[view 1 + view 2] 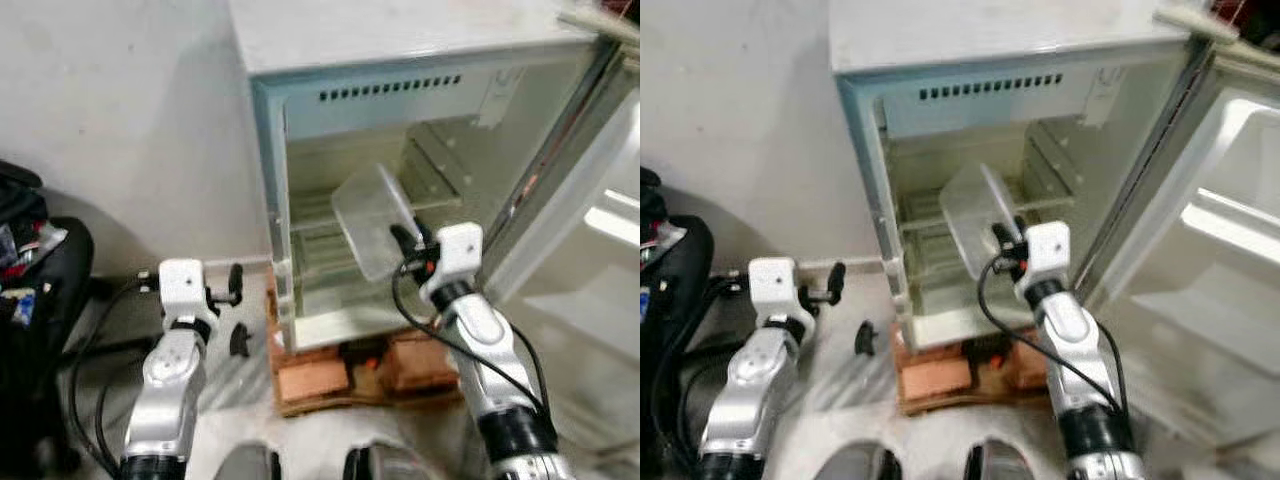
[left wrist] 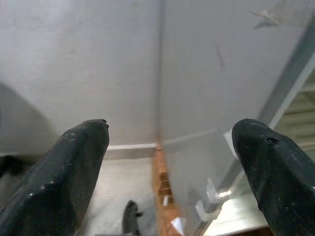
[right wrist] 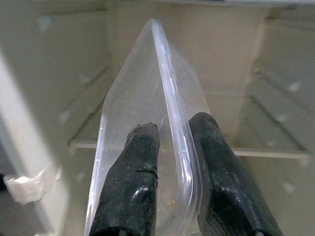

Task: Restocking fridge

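The right gripper (image 1: 408, 240) is closed on the rim of a clear plastic food container (image 1: 372, 218), one black finger on the inside of the wall and the other on the outside, as the right wrist view shows (image 3: 170, 147). The container is held tilted on edge, extending up and forward from the fingertips into the open front of the small white fridge (image 1: 400, 60). It hangs in the middle of the cavity, above the lower shelf (image 1: 325, 245) and in front of the ridged side wall (image 1: 435, 165); it looks empty apart from faint smears.

The white fridge door (image 1: 590, 250) stands swung open on the robot's right, close beside the right arm. The fridge rests on reddish-brown bricks (image 1: 312, 378) on the pale floor (image 1: 235, 400).

The left gripper (image 1: 238, 310) is held low, to the left of the fridge and outside it, its two black fingers spread wide with nothing between them; the left wrist view (image 2: 170, 147) looks along them at the grey wall (image 2: 98, 64) and the fridge's outer side. A black chair with things piled on it stands at the far left, with dark cables (image 1: 85, 350) trailing beside it.
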Available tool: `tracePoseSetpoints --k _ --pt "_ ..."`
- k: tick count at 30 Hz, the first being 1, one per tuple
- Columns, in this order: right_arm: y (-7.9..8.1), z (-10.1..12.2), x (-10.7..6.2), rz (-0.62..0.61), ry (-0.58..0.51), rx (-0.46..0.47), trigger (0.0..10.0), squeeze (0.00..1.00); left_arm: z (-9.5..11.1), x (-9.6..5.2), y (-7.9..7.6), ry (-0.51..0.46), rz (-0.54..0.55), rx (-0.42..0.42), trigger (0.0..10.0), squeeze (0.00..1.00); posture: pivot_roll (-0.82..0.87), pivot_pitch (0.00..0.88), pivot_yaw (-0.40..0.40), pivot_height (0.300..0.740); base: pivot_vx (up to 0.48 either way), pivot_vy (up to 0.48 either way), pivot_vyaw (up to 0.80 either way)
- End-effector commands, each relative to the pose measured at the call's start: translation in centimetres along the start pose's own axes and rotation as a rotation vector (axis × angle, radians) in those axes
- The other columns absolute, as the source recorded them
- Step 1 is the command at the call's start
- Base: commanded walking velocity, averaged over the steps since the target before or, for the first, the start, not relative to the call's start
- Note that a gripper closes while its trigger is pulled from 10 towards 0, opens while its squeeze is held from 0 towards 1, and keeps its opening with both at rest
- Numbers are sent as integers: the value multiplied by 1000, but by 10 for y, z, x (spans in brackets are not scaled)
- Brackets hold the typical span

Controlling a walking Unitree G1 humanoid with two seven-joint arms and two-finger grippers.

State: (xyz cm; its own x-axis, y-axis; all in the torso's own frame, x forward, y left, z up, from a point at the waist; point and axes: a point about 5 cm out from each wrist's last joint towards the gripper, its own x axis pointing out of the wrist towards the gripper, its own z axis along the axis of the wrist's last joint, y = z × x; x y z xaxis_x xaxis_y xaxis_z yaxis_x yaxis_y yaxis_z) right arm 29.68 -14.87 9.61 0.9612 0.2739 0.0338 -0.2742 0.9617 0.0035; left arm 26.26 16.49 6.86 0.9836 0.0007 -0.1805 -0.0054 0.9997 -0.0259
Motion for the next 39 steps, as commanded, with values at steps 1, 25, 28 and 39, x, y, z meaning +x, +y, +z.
tracePoseSetpoints --k 1,25,28,39 --pt "8 4 3 25 -22 4 10000 0 0 -2 8 0 27 13 10000 0 73 64 -12 740 0 0 0" --pt "6 3 7 23 -20 0 10000 0 0 -3 8 1 29 7 10000 0 72 87 -15 740 151 0 0" --pt "6 3 7 25 -18 1 10000 0 1 -5 10 -9 29 5 10000 0 73 89 -15 740 0 0 0" --pt "8 1 6 33 -13 9 10000 0 0 -5 10 4 27 -8 10000 0 70 91 -12 740 317 0 0"
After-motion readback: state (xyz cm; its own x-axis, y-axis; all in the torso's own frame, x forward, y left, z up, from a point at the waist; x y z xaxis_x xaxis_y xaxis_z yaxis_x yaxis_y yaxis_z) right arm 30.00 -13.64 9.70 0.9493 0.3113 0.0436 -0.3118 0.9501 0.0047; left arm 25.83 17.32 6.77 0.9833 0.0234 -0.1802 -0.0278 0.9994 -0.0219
